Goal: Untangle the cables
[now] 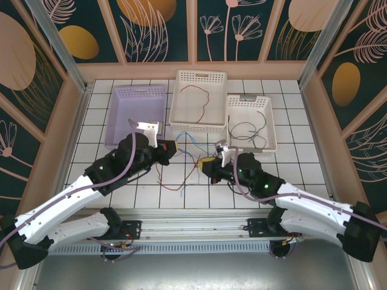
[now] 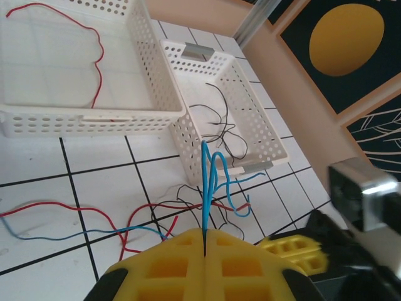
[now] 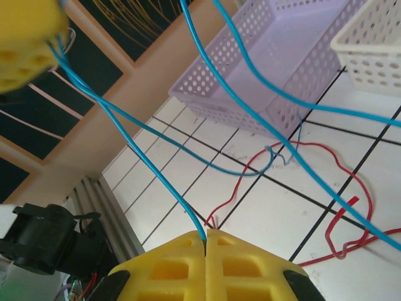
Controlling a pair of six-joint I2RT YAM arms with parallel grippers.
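Separation, we judge, explains our hold: left gripper and right gripper each pinch the blue cable, stretched between them above the red cable.

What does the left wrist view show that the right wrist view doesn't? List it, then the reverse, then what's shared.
Left wrist, not right: a red cable lying in a white basket, and black cables in the next basket. Right wrist, not left: the lilac basket. Both: the blue cable, clamped by the left tool in one and the right tool in the other, plus a loose red cable.
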